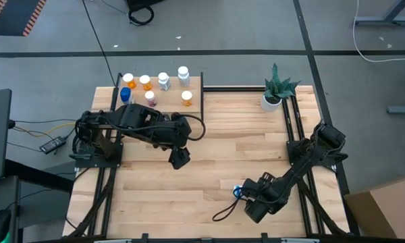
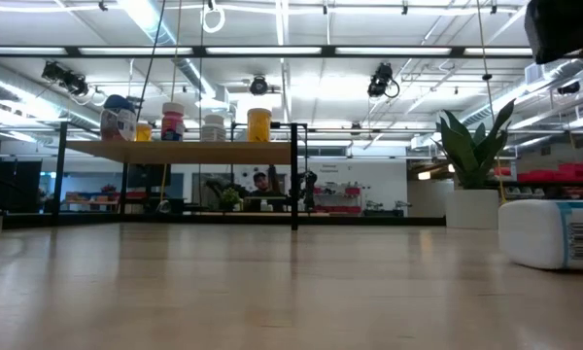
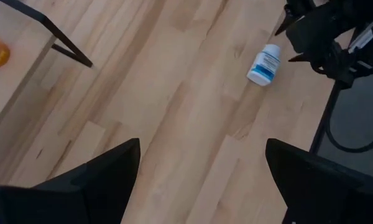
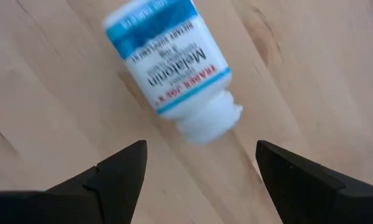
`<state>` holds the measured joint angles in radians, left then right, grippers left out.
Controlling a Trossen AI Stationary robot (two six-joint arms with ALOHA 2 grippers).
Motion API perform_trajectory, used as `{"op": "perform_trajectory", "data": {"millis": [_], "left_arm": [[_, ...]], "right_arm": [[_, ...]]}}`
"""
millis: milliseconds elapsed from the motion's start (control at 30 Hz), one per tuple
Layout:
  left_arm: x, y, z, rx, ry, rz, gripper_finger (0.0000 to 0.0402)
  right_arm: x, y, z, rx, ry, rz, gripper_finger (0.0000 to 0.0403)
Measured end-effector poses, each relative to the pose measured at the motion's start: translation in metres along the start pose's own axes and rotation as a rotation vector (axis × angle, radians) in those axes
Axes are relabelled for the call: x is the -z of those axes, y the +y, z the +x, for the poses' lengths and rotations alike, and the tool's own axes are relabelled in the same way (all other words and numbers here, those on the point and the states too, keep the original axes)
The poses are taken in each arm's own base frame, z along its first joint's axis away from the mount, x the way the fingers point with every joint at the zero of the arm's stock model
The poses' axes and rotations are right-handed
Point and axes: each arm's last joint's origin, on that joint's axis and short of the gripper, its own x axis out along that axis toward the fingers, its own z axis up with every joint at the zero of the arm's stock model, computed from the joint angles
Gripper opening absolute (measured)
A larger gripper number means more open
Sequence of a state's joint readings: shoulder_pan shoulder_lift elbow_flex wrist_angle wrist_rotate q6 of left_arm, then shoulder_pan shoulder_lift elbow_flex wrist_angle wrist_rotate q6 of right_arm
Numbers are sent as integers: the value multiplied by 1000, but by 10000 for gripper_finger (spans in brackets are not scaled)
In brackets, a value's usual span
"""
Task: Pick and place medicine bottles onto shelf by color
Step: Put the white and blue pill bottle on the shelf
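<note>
A white medicine bottle with a blue label and white cap (image 4: 171,62) lies on its side on the table near the front right (image 1: 237,192) and shows at the right in the low view (image 2: 554,231). My right gripper (image 4: 199,168) hangs open just above it, pointing down, its fingers either side of the cap end and clear of it. My left gripper (image 1: 180,159) is open over the table's middle, holding nothing; its wrist view shows the same bottle (image 3: 264,64). Several bottles, orange, white and blue, stand upright on the shelf (image 1: 169,91) at the far left.
A white pot with a green spiky plant (image 1: 277,93) stands at the far right corner. A dark cable (image 1: 223,212) loops out over the table from the right gripper. Black frame rails (image 1: 293,128) run along the table's sides. Bare wood lies between the two grippers.
</note>
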<state>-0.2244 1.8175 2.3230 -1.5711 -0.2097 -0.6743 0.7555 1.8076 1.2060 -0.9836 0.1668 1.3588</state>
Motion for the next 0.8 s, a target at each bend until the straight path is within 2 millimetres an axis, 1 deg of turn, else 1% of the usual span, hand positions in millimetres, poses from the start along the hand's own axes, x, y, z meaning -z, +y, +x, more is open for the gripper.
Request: {"op": "perform_trajectory", "data": {"millis": [167,267,333,400,500,600,700,800], "left_arm": [[-1,1,0,-30,-24,1,353],[-2,2,0,-45,-40,0,353],[-2,2,0,-42,-45,-3,353],[-2,2,0,-42,-45,-6,353],[-3,2,0,-53,-54,-15,353],[-3,2,0,-61,-59,-27,353],[-2,3,0,-65,-54,-26,353],[-2,3,0,-65,-54,-47,353]], "right_arm": [[-9,2,8,7,-33,24,310],[-20,4,16,2,-55,17,310],[-30,8,21,-37,-85,12,310],[-44,14,27,-96,-142,11,310],[-75,22,32,-191,-291,-3,310],[-109,16,30,-226,-374,14,310],[-131,5,31,-221,-350,26,310],[-145,2,27,-308,-261,2,310]]}}
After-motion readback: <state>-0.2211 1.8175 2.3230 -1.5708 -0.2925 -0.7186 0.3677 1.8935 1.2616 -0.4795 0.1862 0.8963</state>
